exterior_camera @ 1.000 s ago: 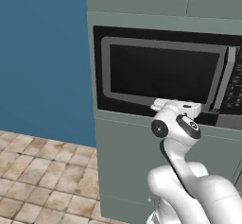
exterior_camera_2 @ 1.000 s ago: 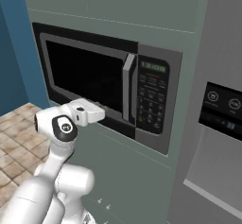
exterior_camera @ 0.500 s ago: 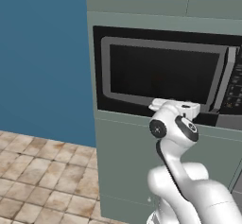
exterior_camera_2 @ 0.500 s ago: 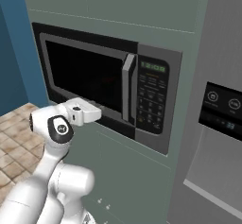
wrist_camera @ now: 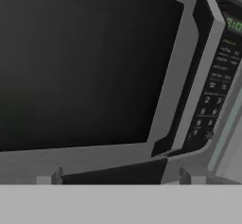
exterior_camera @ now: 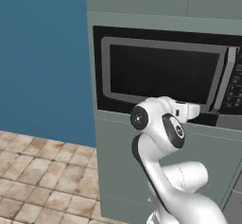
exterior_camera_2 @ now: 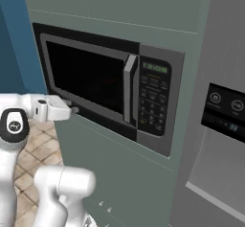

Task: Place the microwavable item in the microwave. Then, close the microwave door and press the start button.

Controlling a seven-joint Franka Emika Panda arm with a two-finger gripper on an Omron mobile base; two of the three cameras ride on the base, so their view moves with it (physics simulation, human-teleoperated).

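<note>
A blue wall [exterior_camera: 42, 57] and a tiled floor [exterior_camera: 42, 171] lie to the left of a tall grey-green cabinet [exterior_camera: 123, 171] with two knobbed doors at its top edge. The right base view adds a grey fridge [exterior_camera_2: 220, 125] standing against the cabinet's right edge, with a dark control panel on its front; the left base view stops short of it.

The microwave [exterior_camera_2: 158, 68] is built into the cabinet's upper half, black-framed, with its keypad [exterior_camera_2: 154, 104] at the right edge and a green display above the keys. The door [exterior_camera: 160, 72] is shut flat against the front: a wide dark window inside a grey border, with a vertical grey handle [exterior_camera_2: 129, 89] along its right edge, just beside the keypad. Nothing of the inside can be seen through the glass, so the cup cannot be made out.

The white arm reaches up from below, and the gripper [exterior_camera_2: 72, 110] sits out in front of the door's lower edge, right of its middle. In the hand view the gripper's two fingertips [wrist_camera: 53, 176] rise wide apart below the door's bottom edge, holding nothing, with the handle and keypad slanting across the right side.
</note>
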